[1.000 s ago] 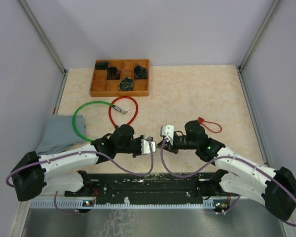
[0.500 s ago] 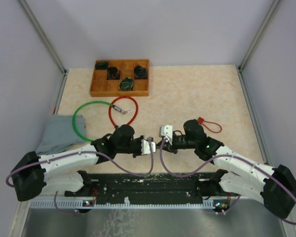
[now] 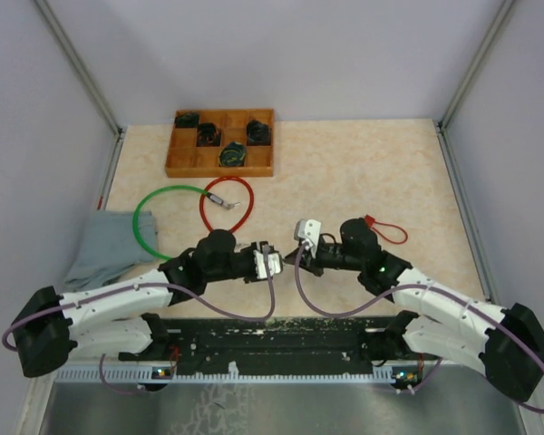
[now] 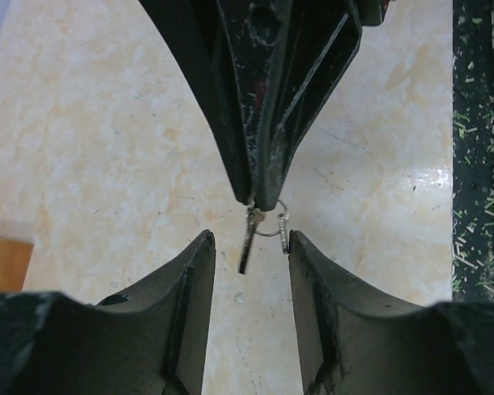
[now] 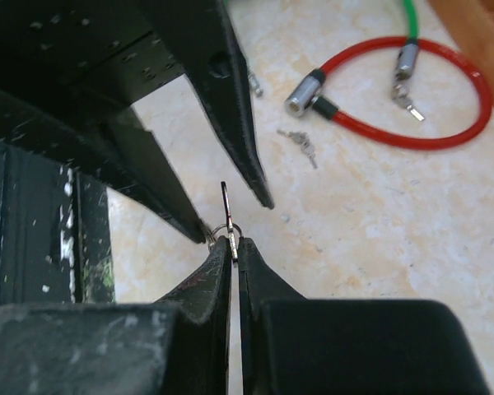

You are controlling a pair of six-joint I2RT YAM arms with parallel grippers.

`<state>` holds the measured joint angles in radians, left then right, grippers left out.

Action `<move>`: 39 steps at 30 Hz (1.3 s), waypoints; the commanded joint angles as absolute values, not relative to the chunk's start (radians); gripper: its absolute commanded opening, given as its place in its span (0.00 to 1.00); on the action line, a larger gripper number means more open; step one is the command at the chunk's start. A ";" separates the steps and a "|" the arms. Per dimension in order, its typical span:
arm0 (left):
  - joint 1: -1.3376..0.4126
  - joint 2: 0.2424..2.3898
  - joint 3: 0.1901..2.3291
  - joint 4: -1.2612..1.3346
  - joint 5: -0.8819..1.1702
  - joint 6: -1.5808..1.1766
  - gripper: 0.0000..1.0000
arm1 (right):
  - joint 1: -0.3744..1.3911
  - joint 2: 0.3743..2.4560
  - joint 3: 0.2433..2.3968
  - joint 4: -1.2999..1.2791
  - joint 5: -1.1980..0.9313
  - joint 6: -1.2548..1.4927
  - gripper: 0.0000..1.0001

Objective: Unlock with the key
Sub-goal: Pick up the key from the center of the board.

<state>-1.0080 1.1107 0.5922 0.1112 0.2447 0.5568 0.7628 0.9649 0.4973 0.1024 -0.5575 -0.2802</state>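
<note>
- The table [image 3: 363, 172] has a pale marbled top. Both arms reach in from its near edge and meet near the middle.
- The left arm [image 3: 118, 299] stretches rightward and the right arm [image 3: 444, 304] leftward, so their wrists face each other.
- A wooden tray [image 3: 190, 156] with compartments sits at the far left; several compartments hold dark items too small to identify.
- A grey cloth [image 3: 104, 245] lies at the left edge, beside the left arm.
- A green cable loop [image 3: 172, 188] lies between the cloth and the tray.
- The red cable lock [image 5: 428, 145] lies on the table next to the green loop, well apart from both grippers, its metal cylinder closing the loop.
- A small red loop [image 3: 370, 221] lies just beyond the right wrist.
- The left gripper [image 4: 250, 239] stands partly spread and grips nothing. Its fingers flank the hanging keys.
- The right gripper [image 5: 234, 243] is pinched tight on the keys [image 4: 247, 243], holding them by the head and ring above the table. One blade points toward the left gripper.
- One key hangs just beside a left finger; I cannot tell whether it touches.
- A spare pair of keys [image 5: 300, 144] lies on the table near the lock's cylinder.
</note>
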 commanded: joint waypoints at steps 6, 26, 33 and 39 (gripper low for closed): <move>-1.016 0.984 0.468 0.453 -0.073 0.329 0.65 | 0.765 0.907 0.395 0.557 -0.350 0.025 0.00; -0.632 1.035 0.668 -0.293 -0.457 -0.644 0.97 | 0.765 0.974 0.271 0.894 -0.110 0.322 0.00; -0.507 1.273 0.799 -0.395 -0.342 -0.619 0.98 | 0.765 0.931 0.237 0.867 -0.117 0.252 0.00; -0.455 1.554 1.033 -0.575 -0.333 -0.627 0.95 | 0.765 0.899 0.203 0.868 -0.108 0.225 0.00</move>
